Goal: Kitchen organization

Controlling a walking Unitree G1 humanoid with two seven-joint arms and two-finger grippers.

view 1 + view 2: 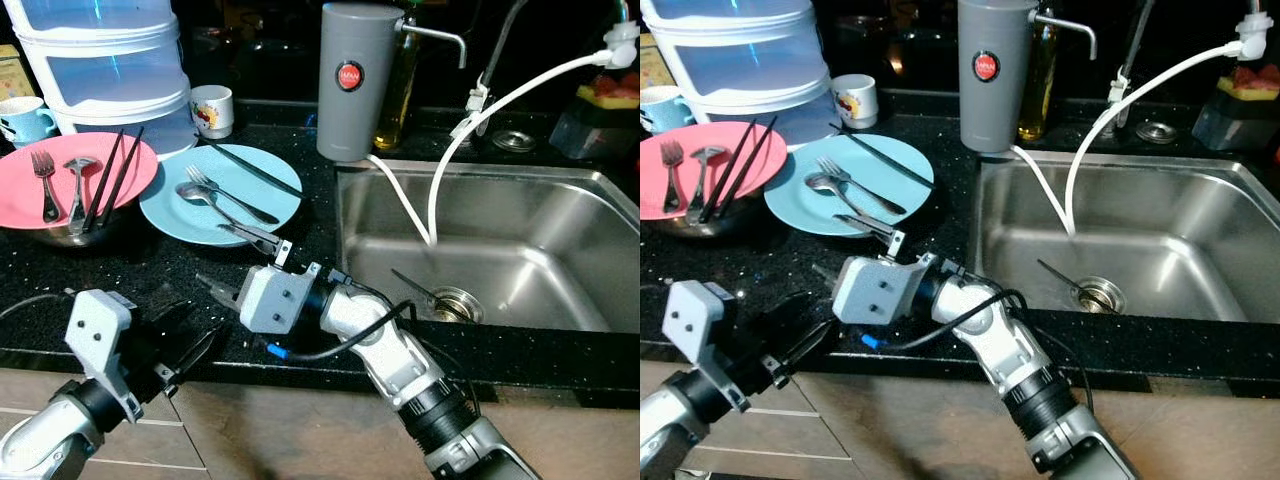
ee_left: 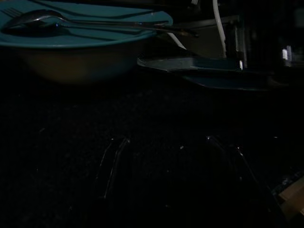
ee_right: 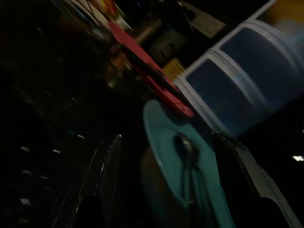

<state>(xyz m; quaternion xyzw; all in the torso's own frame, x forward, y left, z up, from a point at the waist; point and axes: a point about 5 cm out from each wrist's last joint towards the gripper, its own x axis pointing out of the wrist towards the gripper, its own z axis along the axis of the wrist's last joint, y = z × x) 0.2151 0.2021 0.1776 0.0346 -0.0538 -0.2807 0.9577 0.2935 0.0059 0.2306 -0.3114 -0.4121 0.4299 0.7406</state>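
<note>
1. The left wrist view is very dark: the rim of the blue plate (image 2: 85,35) and a spoon (image 2: 33,21) on it can be made out, along with faint outlines of two fingers set apart, and little more.
2. The right wrist view is dim and blurred; the blue plate, a red edge behind it and stacked tubs show between two dark fingers.
3. The stacked clear tubs (image 1: 105,65) and a blue mug (image 1: 25,120) are cut off at the frame edge.
4. The table (image 1: 150,270) is black speckled stone with a steel sink (image 1: 480,250) set into it; a white hose (image 1: 470,130) hangs into the basin.
5. The blue plate (image 1: 220,195) sits near the sink's left rim, carrying a spoon (image 1: 200,195), a fork (image 1: 225,190) and one black chopstick (image 1: 250,165).
6. The pink plate (image 1: 70,180) rests on a metal bowl, holding a fork, a spoon and chopsticks.
7. A grey dispenser (image 1: 355,80), an oil bottle (image 1: 400,90) and a white cup (image 1: 212,108) stand behind.
8. The right tool (image 1: 240,265) lies over the table at the blue plate's near edge, fingers wide apart, holding nothing.
9. The left tool (image 1: 195,350) sits low at the table's front edge, fingers apart, empty.
</note>
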